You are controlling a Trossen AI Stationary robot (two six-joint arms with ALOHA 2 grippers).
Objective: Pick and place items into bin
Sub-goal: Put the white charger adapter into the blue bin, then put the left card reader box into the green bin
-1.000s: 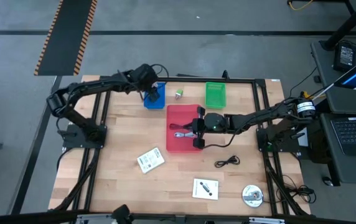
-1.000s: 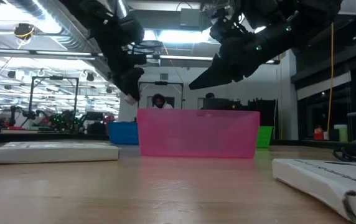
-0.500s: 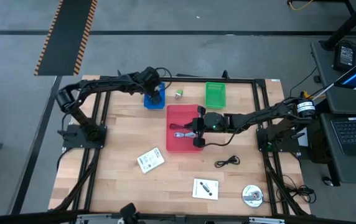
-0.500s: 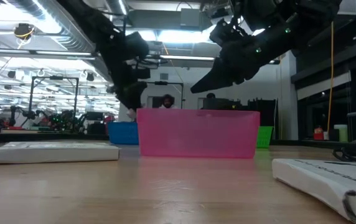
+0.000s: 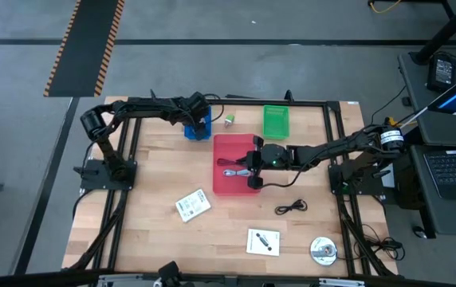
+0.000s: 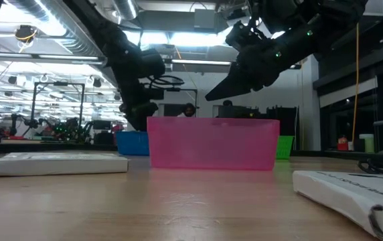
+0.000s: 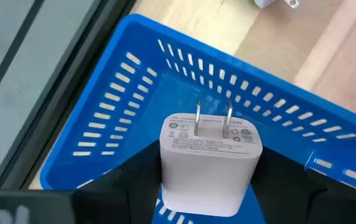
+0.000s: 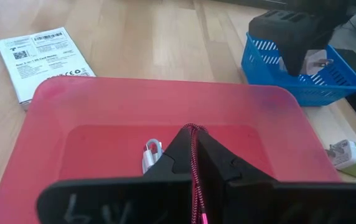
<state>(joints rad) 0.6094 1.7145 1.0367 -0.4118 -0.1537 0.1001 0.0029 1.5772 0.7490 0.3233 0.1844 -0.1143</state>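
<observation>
I have a white plug adapter (image 7: pixel 210 158) sitting between the left hand's (image 7: pixel 209 186) fingers, prongs up, directly over the blue basket (image 7: pixel 134 106) so that it falls inside the walls when let go; whether the fingers grip it or have just spread off it I cannot tell. Over the pink bin (image 5: pixel 233 163) in the middle of the worktop (image 5: pixel 156 175), my right hand (image 8: pixel 198 163) is pinched tight on a reddish braided cable (image 8: pixel 195 174), its silver plug (image 8: pixel 151 155) hanging low inside the bin, and is holding still. The packet (image 5: pixel 193 205), black cable (image 5: pixel 291 207), card (image 5: pixel 263 241) and disc (image 5: pixel 323 250) wait outside.
</observation>
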